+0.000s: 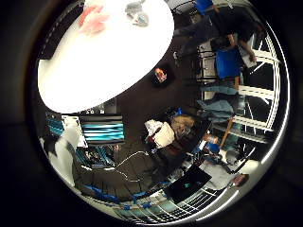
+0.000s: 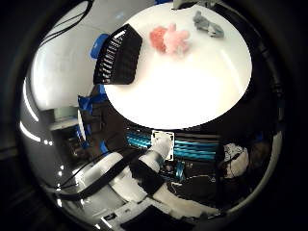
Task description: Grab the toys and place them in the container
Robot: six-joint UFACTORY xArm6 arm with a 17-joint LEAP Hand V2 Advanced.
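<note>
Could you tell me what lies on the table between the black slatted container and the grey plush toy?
The pink plush toy lies between the black slatted container and the grey plush toy on the round white table, as the thumb side palm view shows.

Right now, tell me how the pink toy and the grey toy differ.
The pink toy is bulkier and fluffy; the grey toy is smaller, flatter and elongated. The pink toy lies nearer the black container; the grey toy lies farther away. Both rest on the white table, outside the container.
</note>
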